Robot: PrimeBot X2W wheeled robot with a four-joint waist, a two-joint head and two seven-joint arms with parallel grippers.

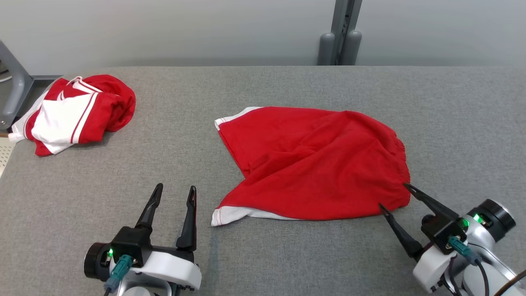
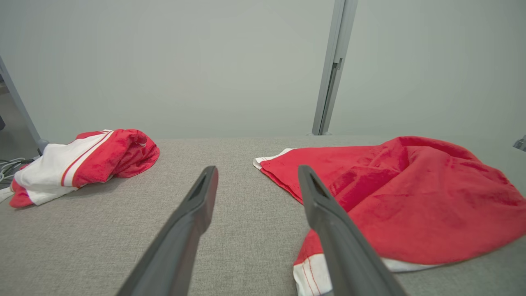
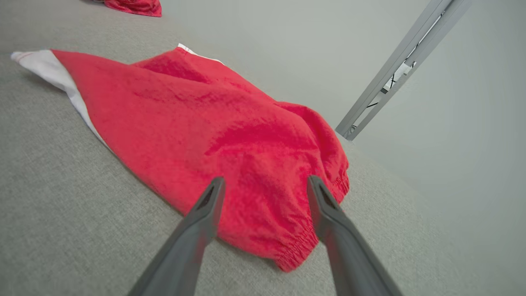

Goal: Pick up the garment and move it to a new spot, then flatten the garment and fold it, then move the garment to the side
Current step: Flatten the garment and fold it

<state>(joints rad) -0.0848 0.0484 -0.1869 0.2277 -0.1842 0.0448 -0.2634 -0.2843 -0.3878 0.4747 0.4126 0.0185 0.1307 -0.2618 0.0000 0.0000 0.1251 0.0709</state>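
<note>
At table centre: red garment (image 1: 312, 160) lies spread out, rumpled. Near-right elastic corner sits between the tips of right gripper (image 1: 393, 195), jaws wide; contact unclear. Off the white hem corner, left gripper (image 1: 175, 189) spread, empty. Bare grey table (image 1: 287, 255) in front and to the right; red-white bundle (image 1: 78, 111) far left.

My two pairs of jaws, at the lower left and lower right of the head view, are long, dark, tapering fingers (image 1: 151, 205) on black mounts. Behind each pair are a glossy white wrist shell (image 1: 172, 271), a small green light (image 1: 110, 251), a teal cable plug (image 1: 122, 264) and a round black cap (image 1: 498, 217).
</note>
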